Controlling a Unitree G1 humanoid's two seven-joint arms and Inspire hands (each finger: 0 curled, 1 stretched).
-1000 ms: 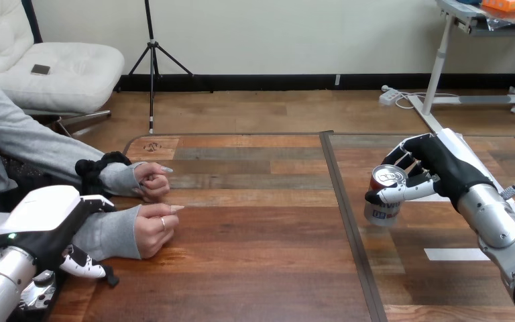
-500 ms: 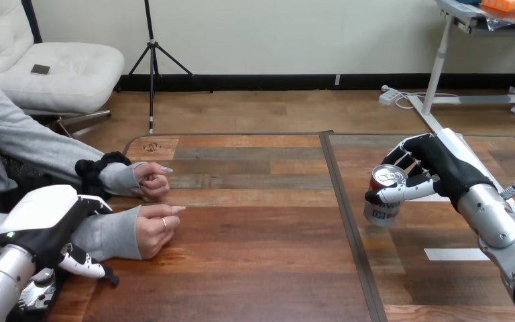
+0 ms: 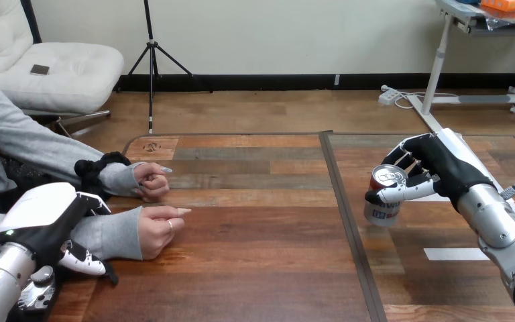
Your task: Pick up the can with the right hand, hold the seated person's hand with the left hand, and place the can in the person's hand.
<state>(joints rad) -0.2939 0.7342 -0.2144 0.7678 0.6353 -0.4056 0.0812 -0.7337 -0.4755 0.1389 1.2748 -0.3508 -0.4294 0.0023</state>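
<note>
Can (image 3: 383, 201) upright at the right side of the worktop (image 3: 255, 268), well apart from the person; clasped by the right hand (image 3: 442, 171), fingers (image 3: 410, 163) curled round its far side and thumb crossing its front below the rim; cannot tell whether lifted clear of the wood or resting on it. Across at the left, left hand (image 3: 40, 225) laid over the grey-sleeved wrist (image 3: 117, 231) of the person's nearer hand (image 3: 157, 228), fingers hooked over the top of the sleeve and thumb still open at its near side, so closing on the wrist but not yet gripping it. Nearer hand knuckles-up and loosely fisted on the worktop; person's farther hand (image 3: 149, 180) just beyond it, also curled. Judged: pick-up in place, wrist hold still closing, delivery not yet begun. Needed next: carrying the can leftward across the worktop, kept upright; getting the fist turned palm-up and opened to receive it.
</note>
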